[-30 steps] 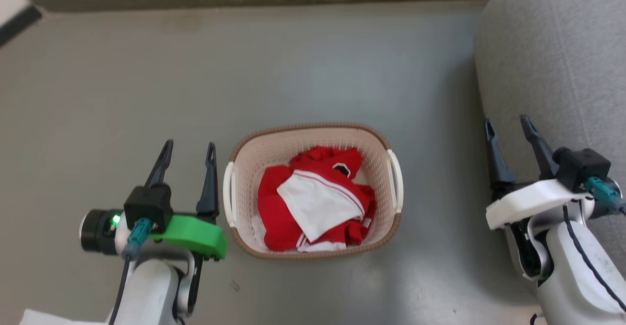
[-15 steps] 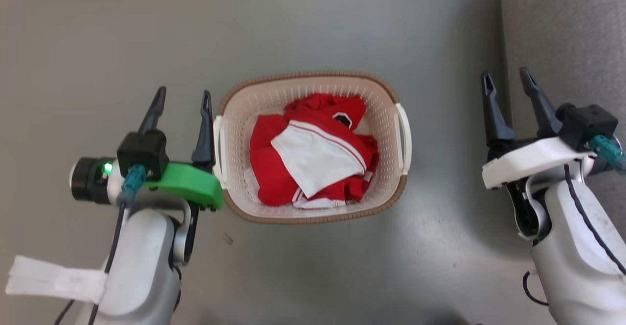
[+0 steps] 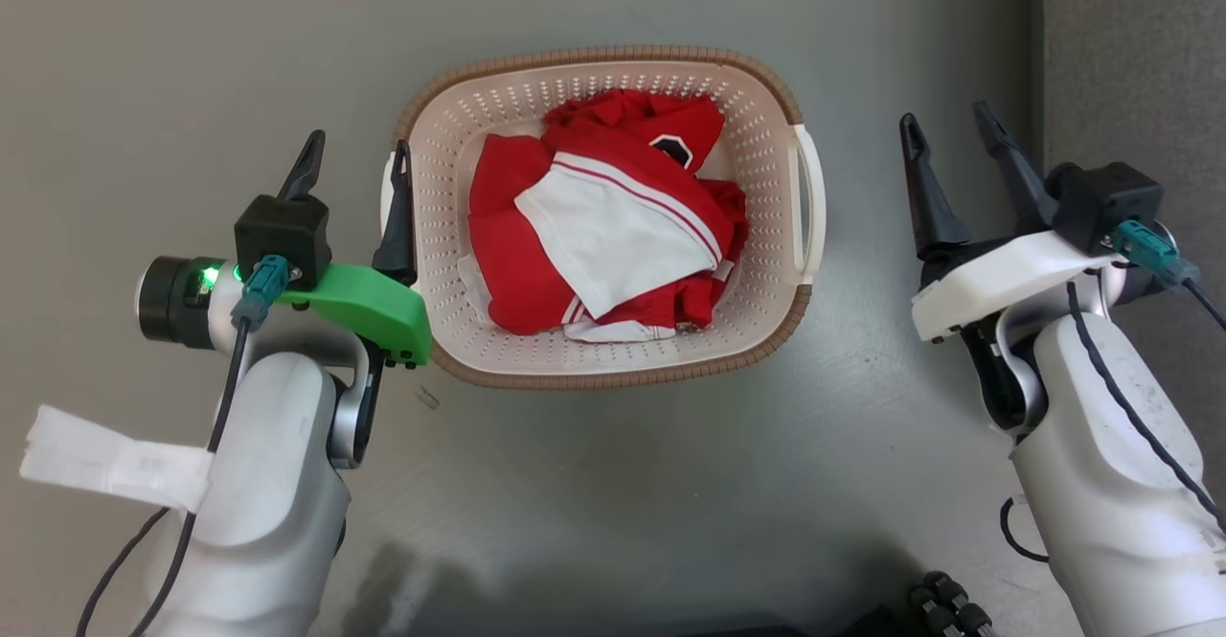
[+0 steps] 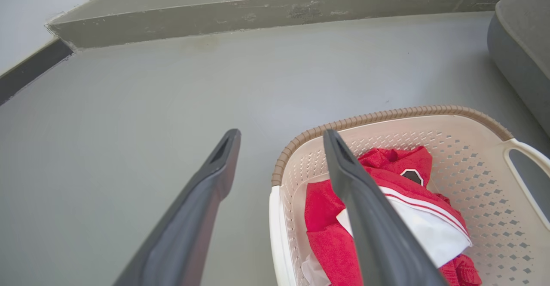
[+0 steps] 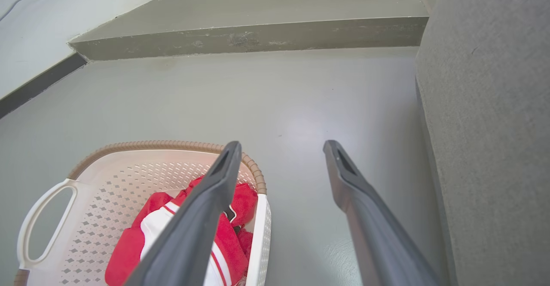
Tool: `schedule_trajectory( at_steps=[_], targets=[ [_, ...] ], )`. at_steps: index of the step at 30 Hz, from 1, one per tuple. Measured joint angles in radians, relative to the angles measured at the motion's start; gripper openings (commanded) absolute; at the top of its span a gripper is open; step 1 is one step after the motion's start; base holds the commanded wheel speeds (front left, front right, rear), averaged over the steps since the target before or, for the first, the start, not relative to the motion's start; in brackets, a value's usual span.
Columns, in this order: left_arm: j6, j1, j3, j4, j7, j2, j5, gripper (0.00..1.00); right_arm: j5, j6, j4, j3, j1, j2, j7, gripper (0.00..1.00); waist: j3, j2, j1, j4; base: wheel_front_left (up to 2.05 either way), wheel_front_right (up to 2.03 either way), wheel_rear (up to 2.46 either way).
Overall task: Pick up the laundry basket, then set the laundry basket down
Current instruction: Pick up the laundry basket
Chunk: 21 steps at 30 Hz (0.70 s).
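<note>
Between my left gripper (image 3: pixel 357 144) and right gripper (image 3: pixel 944 115), both spread, I saw the laundry basket (image 3: pixel 613 376) holding red-and-white clothes (image 3: pixel 613 225). Grey upholstery (image 3: pixel 1130 62) stood just beside the right one.

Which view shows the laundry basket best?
Head view: the basket shows nearly whole from above, with its full rim, both handles and the clothes inside. Each wrist view shows only part of it, cut off at the bottom edge.
</note>
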Motion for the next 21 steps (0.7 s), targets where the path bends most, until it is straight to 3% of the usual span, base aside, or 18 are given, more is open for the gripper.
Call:
schedule_trajectory(
  at_steps=[12,21],
  targets=[
    [-0.06,-0.096,-0.03,0.148,0.01,-0.003,0.0,1.0,-0.001,0.017,0.082,0.043,-0.068,0.028,0.0,1.0,0.06,0.0,-0.0001,-0.014,0.0,0.0,0.0],
    [-0.075,-0.169,-0.027,0.252,0.027,-0.011,0.0,1.0,-0.001,0.021,0.142,0.073,-0.11,0.045,0.0,1.0,0.078,0.0,-0.0002,-0.021,0.0,0.0,0.0]
  ],
)
